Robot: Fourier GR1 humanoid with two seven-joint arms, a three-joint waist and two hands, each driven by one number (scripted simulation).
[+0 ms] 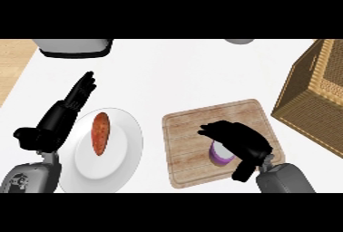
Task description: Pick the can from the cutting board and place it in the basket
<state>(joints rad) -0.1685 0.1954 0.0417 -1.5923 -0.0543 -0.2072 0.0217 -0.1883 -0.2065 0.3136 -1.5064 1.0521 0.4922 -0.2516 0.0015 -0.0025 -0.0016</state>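
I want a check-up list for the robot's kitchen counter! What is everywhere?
Surface: white counter top, pale wooden strip at the left edge.
Job's things: purple can with white top on the square wooden cutting board; woven wicker basket at the right.
Clutter: round white plate holding a reddish-brown sweet potato; grey appliance at the far edge.
Hands: right hand open over the can; left hand open beside the plate.
Cables: nothing seen.
Surroundings: nothing seen.

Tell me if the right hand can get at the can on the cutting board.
Likely yes: the right hand is already over the can on the cutting board, with nothing between them.
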